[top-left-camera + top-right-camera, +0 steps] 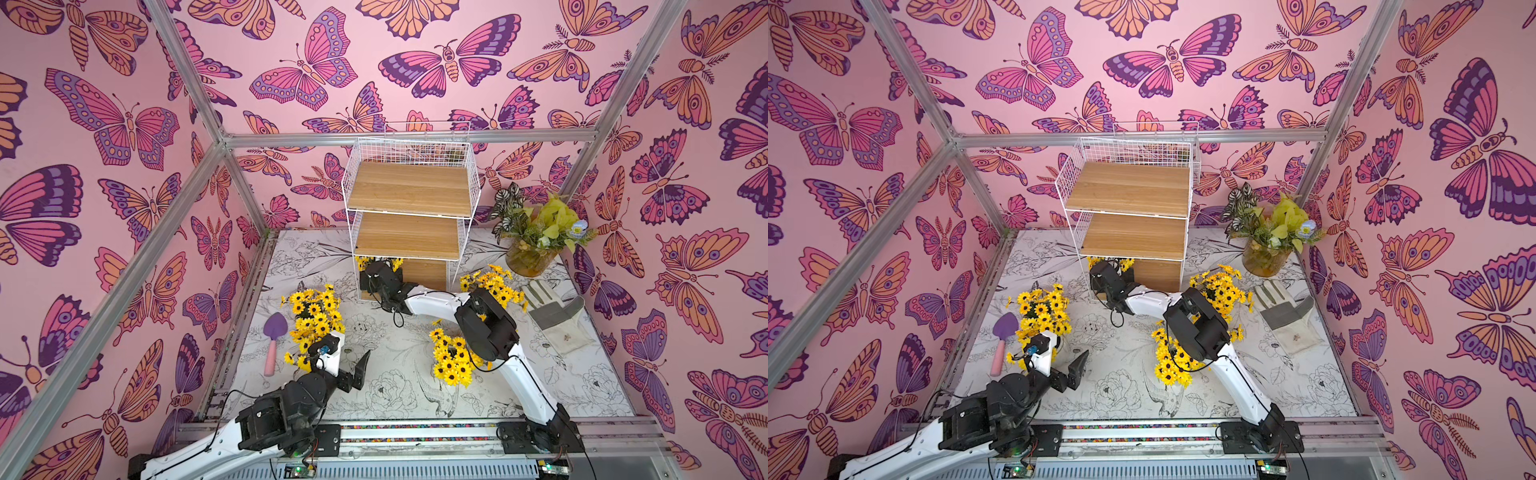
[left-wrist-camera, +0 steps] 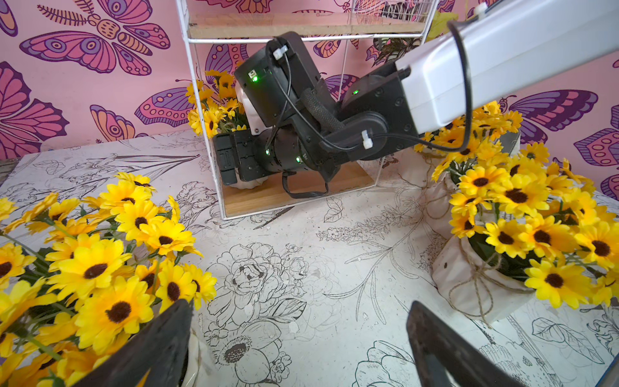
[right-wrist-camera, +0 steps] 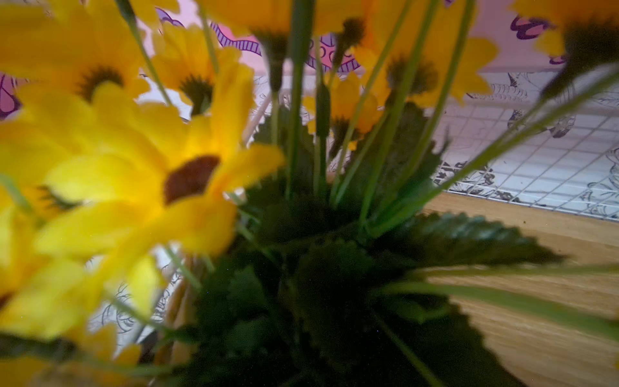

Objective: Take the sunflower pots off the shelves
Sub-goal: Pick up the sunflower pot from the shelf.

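White pot (image 2: 248, 183) on bottom shelf (image 2: 348, 178), left wrist view only

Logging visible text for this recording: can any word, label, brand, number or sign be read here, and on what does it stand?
None can be read.
The glove carries a small dark mark, too small to make out.
No lettering shows on the shelves or the sunflower pots.

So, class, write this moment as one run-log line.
right claw: in bottom shelf, at pot, grip unclear | left claw: open, empty | upper shelves: bare
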Motion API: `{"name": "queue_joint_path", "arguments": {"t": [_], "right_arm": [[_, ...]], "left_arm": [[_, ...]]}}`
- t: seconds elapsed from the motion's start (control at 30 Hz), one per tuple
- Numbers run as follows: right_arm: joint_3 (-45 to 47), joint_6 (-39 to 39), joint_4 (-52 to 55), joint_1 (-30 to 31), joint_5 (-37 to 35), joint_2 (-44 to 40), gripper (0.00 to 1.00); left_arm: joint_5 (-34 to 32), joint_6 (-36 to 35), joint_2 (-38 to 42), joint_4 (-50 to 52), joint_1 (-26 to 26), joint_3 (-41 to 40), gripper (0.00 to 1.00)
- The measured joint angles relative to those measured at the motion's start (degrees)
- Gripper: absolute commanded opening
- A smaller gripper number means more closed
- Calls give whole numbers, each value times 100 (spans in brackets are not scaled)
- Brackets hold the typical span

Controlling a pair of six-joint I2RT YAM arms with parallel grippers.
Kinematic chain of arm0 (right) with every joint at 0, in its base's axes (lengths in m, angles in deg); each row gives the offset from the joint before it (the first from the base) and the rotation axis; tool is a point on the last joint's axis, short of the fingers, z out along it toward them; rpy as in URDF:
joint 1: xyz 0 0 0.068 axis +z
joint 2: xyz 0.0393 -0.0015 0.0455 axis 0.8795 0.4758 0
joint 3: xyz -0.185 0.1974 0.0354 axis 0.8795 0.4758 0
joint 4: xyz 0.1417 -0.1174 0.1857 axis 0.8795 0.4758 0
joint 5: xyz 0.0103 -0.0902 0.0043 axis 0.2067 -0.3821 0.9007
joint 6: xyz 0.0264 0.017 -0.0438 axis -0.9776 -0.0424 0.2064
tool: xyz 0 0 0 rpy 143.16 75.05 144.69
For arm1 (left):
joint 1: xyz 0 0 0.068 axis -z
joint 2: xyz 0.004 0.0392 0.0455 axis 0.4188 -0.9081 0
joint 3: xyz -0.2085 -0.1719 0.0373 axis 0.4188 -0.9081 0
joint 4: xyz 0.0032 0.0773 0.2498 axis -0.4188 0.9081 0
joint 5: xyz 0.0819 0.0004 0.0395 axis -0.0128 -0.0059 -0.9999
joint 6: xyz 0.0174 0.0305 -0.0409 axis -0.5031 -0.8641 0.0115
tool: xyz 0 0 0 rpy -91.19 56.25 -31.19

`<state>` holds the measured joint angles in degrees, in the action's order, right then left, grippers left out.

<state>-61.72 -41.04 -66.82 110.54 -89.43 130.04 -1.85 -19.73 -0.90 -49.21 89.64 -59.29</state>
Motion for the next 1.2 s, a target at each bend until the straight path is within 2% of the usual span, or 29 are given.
{"name": "queue_joint_path", "arguments": {"t": [0.2, 0.4, 0.87, 1.2], "right_arm": [[-94, 17, 116, -17, 42, 26, 88], [-111, 63, 125, -31, 87, 26, 62], [1373, 610, -1274, 0, 474, -573, 48], [1969, 848, -1593, 81, 719, -901, 48]], "left_arm": [[0, 4, 2, 2, 0, 0, 100], [-2, 15, 2, 2, 0, 0, 100], [-326, 15, 35, 0, 0, 0, 100], [-540, 15, 35, 0, 0, 0, 100]]}}
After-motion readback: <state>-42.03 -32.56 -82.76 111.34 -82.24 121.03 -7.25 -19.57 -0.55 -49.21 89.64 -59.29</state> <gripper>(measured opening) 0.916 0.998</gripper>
